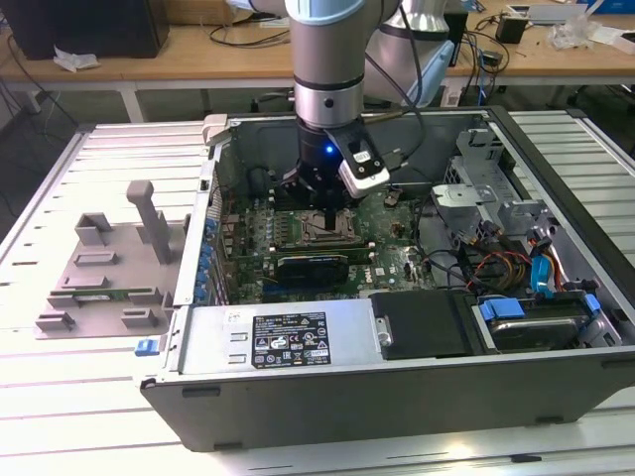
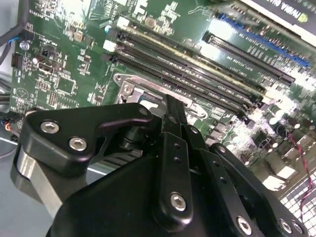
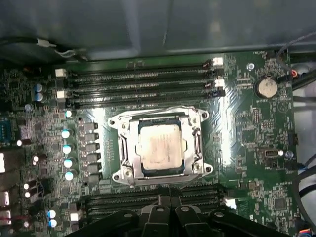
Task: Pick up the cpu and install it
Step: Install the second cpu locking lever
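step: install, placement looks done | cpu (image 3: 159, 146) lies flat inside socket frame (image 3: 129, 165), centre of motherboard (image 3: 256, 143) | gripper (image 1: 328, 210) directly above socket, jaws shut on nothing | judged next need: frame clamped, memory slots (image 3: 138, 79) at 12 o'clock untouched

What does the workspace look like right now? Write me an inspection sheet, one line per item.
Surface: ribbed white table carrying an open computer case.
Job's things: cpu lies flat in the socket frame on the motherboard.
Clutter: grey fixture tray beside the case, on the exterior view's left.
Grippers: gripper is down inside the case, above the socket area; its dark links rise near the socket in both wrist views.
Cables: coloured wire bundle on the case's side toward the exterior view's right.
Surroundings: wooden bench behind, with cords.
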Robot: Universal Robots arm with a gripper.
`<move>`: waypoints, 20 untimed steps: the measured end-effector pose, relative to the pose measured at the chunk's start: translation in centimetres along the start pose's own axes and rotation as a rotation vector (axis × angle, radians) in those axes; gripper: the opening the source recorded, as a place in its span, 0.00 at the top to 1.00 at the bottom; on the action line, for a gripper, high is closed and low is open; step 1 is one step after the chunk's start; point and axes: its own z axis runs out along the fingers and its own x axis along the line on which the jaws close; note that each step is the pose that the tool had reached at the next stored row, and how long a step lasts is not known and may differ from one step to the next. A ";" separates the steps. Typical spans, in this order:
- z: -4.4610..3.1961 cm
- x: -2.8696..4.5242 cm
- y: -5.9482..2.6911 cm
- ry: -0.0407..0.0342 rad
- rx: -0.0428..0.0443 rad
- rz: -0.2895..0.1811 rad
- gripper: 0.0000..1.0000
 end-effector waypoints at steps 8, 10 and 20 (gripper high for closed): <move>0.46 0.61 -0.75 -0.0002 -0.0022 -0.054 0.89; 0.68 1.08 -0.78 -0.0004 -0.0023 -0.055 0.89; 1.80 2.83 -1.08 -0.0017 -0.0092 -0.096 0.89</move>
